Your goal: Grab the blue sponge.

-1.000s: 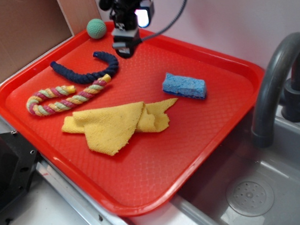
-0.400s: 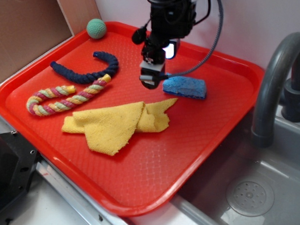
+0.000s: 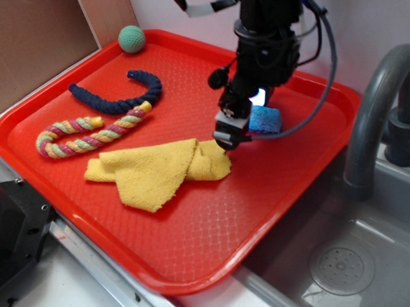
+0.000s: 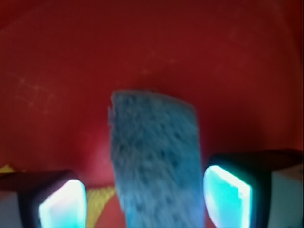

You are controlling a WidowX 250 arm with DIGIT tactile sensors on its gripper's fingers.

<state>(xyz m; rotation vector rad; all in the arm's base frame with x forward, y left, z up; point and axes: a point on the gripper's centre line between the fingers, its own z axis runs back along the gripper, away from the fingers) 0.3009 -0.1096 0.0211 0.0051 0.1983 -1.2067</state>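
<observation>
Gripper (image 3: 231, 135): jaws spread apart; in the wrist view one finger (image 4: 57, 202) shows at the lower left and the other at the lower right, with the sponge running between them. No contact with the sponge can be confirmed.
Gripper position: in the exterior view it hangs low over the right-centre of the tray, its tip just above the right corner of the yellow cloth and covering the left end of the sponge.
Blue sponge (image 3: 267, 120): lies flat on the tray, right of centre toward the far side; only its right portion shows past the arm. In the wrist view the blue sponge (image 4: 156, 156) fills the gap between the fingers lengthwise, blurred.
Red tray (image 3: 271, 196): rests on the counter, its right edge beside the sink.
Yellow cloth (image 3: 154, 168): crumpled, centre of tray, near side of the sponge.
Navy rope toy (image 3: 116, 100): curved, left-far area of tray.
Multicoloured rope toy (image 3: 84, 132): just on the near side of the navy one, one end by its bend.
Green ball (image 3: 131, 38): far-left corner of tray, well apart from the sponge.
Sink (image 3: 349, 266) and faucet (image 3: 375, 99): right of the tray.
</observation>
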